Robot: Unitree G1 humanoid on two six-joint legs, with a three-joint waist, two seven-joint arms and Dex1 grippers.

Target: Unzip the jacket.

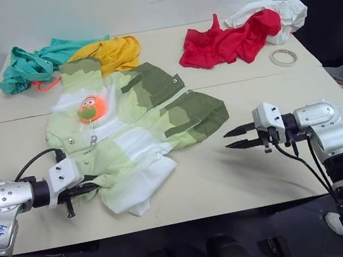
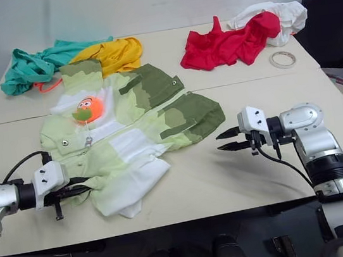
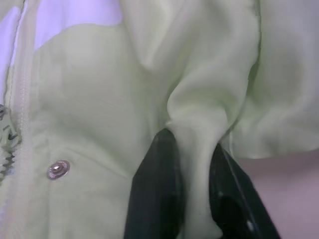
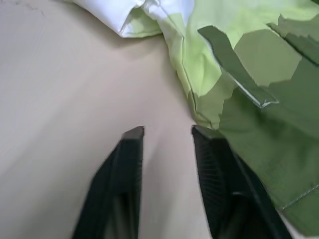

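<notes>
Pinching jacket near collar in left hand, right hand just beside

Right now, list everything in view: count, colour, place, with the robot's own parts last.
jacket: one, pale green, white and olive, spread on the table's left half, partly opened.
orange toy zipper pull: one, orange with green, on the jacket's upper part.
teal garment: one, far left corner.
yellow garment: one, beside the teal one, at the jacket's sleeve end.
red garment: one, far right.
white garment: one, behind the red one.
tape roll: one, pale, right of the red garment.
table: beige, two tops joined.
chair: one, black, far right.
left pincer: shut on jacket fabric.
right pincer: open, beside the jacket's olive edge.
</notes>
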